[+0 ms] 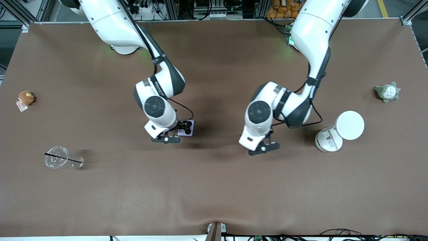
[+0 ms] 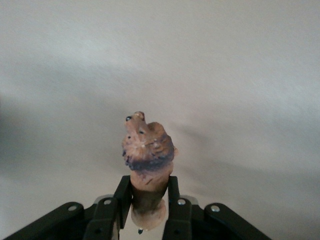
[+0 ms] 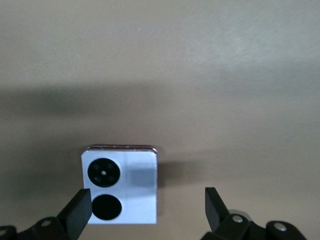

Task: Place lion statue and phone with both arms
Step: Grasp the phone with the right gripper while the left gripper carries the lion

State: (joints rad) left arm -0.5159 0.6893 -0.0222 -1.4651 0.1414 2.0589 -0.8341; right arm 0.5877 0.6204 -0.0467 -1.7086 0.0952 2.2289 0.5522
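My left gripper (image 1: pixel 264 144) is low over the middle of the brown table, toward the left arm's end. In the left wrist view it (image 2: pixel 149 192) is shut on the reddish-brown lion statue (image 2: pixel 147 147), whose darker head sticks out past the fingertips. The front view hides the lion under the hand. The pale lavender phone (image 1: pixel 190 132) lies flat on the table with its two black lenses up. My right gripper (image 1: pixel 183 127) is just over it. In the right wrist view that gripper (image 3: pixel 147 200) is open around the phone (image 3: pixel 125 185), which sits close to one finger (image 3: pixel 80 207).
A white round container (image 1: pixel 328 140) with its lid (image 1: pixel 349 125) stands beside the left arm. A grey-green plush (image 1: pixel 387 91) lies near that end. A brown plush with a tag (image 1: pixel 26 98) and a tipped clear cup with a black straw (image 1: pixel 57 156) lie at the right arm's end.
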